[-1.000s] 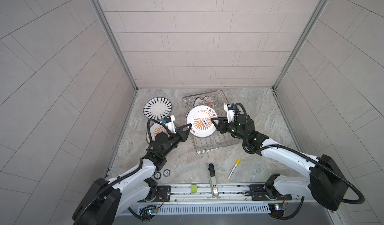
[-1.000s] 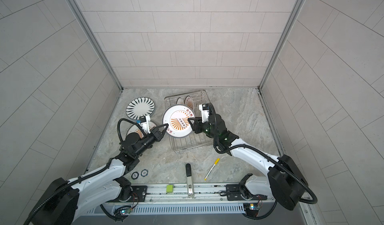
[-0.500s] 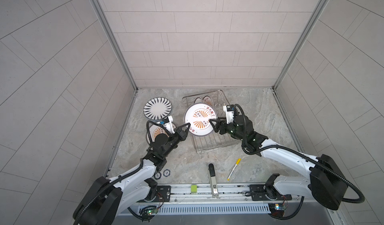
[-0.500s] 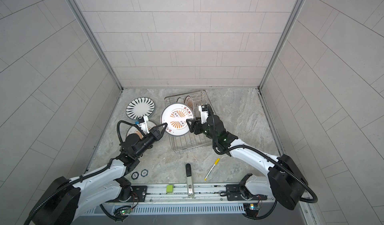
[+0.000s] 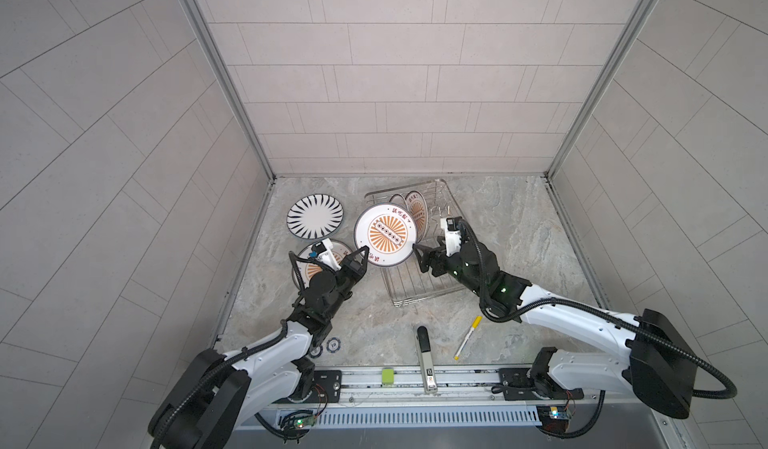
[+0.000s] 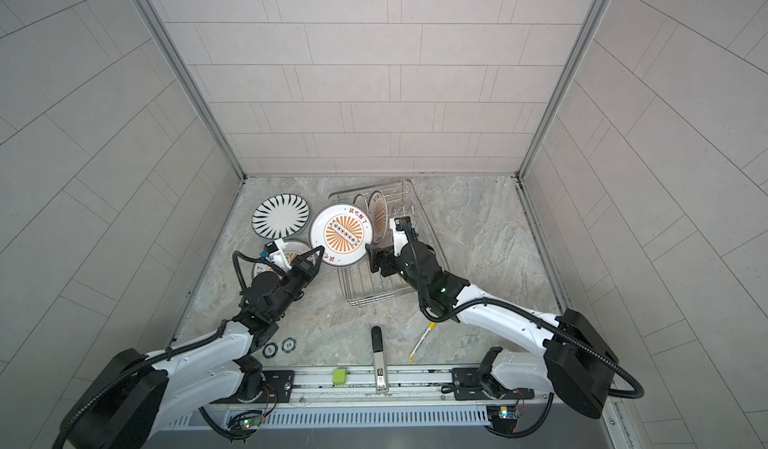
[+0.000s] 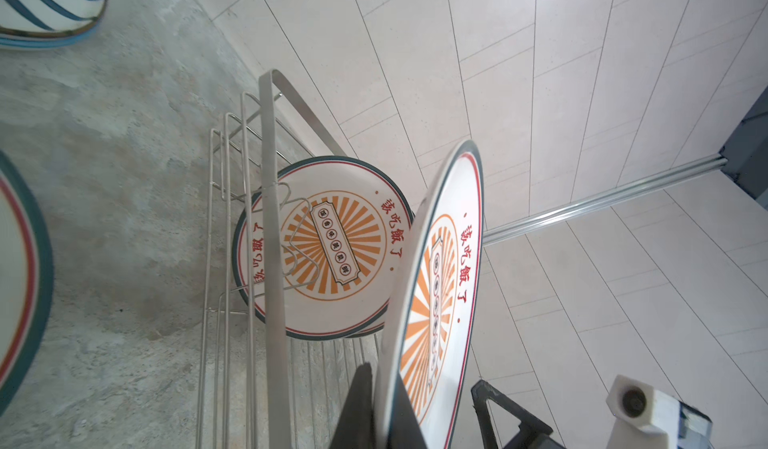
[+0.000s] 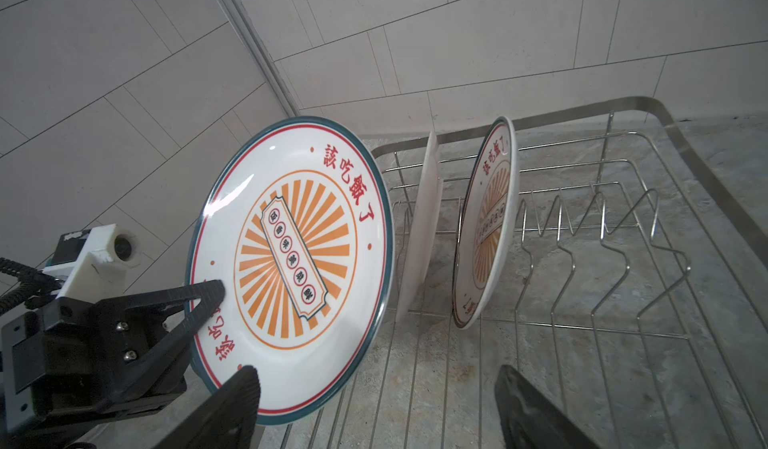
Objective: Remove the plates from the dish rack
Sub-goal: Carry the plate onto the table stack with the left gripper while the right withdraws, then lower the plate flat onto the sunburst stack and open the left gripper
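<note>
Holding plate (image 5: 385, 235) on edge: L gripper (image 5: 366, 255) clamped on its lower rim.
R gripper (image 5: 419, 257) gapes empty just beside opposite rim; plate over dish rack (image 5: 424, 298) left edge.

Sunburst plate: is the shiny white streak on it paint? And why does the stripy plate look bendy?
Not paint: in the right wrist view the white streak on the sunburst plate is glare. In the left wrist view the striped plate sits at the picture's corner, where the wide lens bends it.
</note>
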You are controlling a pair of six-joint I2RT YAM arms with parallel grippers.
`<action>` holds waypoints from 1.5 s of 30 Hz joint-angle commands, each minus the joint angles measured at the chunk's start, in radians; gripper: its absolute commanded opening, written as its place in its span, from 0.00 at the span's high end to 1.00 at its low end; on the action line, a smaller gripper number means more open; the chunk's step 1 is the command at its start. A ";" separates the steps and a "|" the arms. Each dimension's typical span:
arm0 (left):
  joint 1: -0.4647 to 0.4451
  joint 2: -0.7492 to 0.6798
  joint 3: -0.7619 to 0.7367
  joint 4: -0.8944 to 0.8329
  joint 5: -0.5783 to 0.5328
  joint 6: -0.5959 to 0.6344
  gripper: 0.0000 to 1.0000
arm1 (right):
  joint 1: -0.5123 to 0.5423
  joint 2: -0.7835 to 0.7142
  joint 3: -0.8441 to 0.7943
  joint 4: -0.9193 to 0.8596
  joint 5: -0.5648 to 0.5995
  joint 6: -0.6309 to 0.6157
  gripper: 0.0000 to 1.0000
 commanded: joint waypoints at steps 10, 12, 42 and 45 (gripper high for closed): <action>0.030 -0.240 -0.055 -0.177 -0.264 -0.113 1.00 | 0.140 0.066 0.077 0.032 0.123 -0.131 0.01; 0.032 -0.309 -0.049 -0.262 -0.298 -0.116 1.00 | 0.163 0.107 0.103 0.039 0.115 -0.143 0.01; 0.116 -0.469 0.103 -1.059 -0.485 -0.347 1.00 | 0.279 0.557 0.567 -0.188 0.010 -0.210 0.02; 0.124 -0.460 0.088 -1.055 -0.465 -0.381 1.00 | 0.279 0.579 0.594 -0.212 0.010 -0.210 0.02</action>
